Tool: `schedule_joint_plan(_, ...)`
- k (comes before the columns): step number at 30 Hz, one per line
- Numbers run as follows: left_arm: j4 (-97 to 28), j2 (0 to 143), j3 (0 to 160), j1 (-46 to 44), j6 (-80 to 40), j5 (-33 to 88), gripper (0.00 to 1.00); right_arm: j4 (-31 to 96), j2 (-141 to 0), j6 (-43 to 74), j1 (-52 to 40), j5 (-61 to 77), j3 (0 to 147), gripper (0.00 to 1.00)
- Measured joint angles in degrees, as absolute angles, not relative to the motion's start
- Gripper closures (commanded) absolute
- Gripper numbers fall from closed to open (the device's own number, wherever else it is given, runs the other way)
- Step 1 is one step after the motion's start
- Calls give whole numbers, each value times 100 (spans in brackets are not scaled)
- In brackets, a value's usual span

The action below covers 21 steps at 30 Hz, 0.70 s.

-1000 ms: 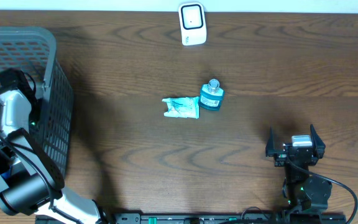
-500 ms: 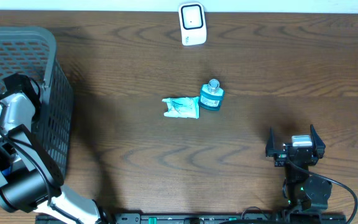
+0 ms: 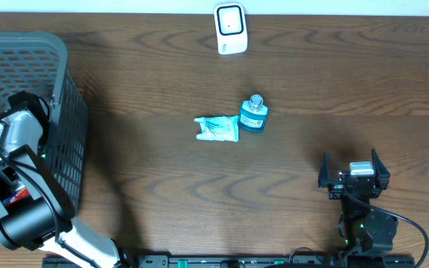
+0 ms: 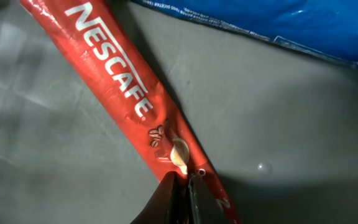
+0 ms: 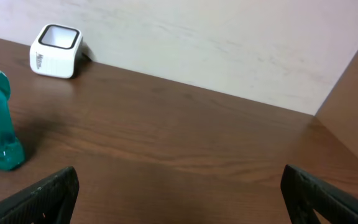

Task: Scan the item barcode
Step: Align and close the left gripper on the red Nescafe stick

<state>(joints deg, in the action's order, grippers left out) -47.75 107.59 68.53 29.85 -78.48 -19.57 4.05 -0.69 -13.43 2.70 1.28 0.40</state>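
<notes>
Now, left pincer (image 4: 182,199): jaws pressed together at bottom centre of the wrist view, seemingly nipping the lower end of the red Nescafé stick sachet (image 4: 114,81).
Sachet axis: slants from the pincer to the upper left, flat on the floor of the grey plastic mesh basket (image 3: 62,67).
Beyond: blue glossy packet (image 4: 278,22), upper right.
Other side: right pincer (image 3: 350,173) spread wide, empty, lower right of overhead view.
Farthest: white box-shaped scanner (image 3: 230,28), top centre; the left arm is nearer the sachet.

The red sachet (image 4: 114,81) looks glossy foil, the basket (image 3: 69,149) grey plastic, the table (image 3: 348,97) smooth wood-grain.
</notes>
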Motion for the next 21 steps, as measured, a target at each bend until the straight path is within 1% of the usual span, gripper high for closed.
schedule_joint_plan(5,-4869,10735,6895,2987,-7354,-1962,93,405,-69,-1343,270,128,40,1)
schedule_joint_plan(9,-4923,10401,6958,2991,-7017,-1938,93,405,-69,-1343,270,128,40,1)
schedule_joint_plan(10,-4956,10259,6984,2991,-6967,-1938,86,405,-69,-1343,270,128,40,1)
schedule_joint_plan(11,-4976,10106,7008,2991,-6917,-1938,55,405,-69,-1343,270,128,40,1)
schedule_joint_plan(12,-5004,9957,7035,2991,-6899,-1942,35,405,-69,-1343,270,128,40,1)
schedule_joint_plan(13,-5074,9797,7067,2991,-6853,-1942,19,405,-69,-1343,270,128,40,1)
schedule_joint_plan(14,-5140,9655,7096,2991,-6827,-1942,5,405,-69,-1343,270,128,40,1)
schedule_joint_plan(15,-5227,9553,7120,2991,-6818,-1944,1,405,-69,-1343,270,128,40,1)
schedule_joint_plan(16,-5282,9500,7129,2991,-6814,-1944,2,405,-69,-1343,270,128,40,1)
schedule_joint_plan(21,-5365,9500,7022,2995,-6980,-1944,2,405,-69,-1343,270,128,40,1)
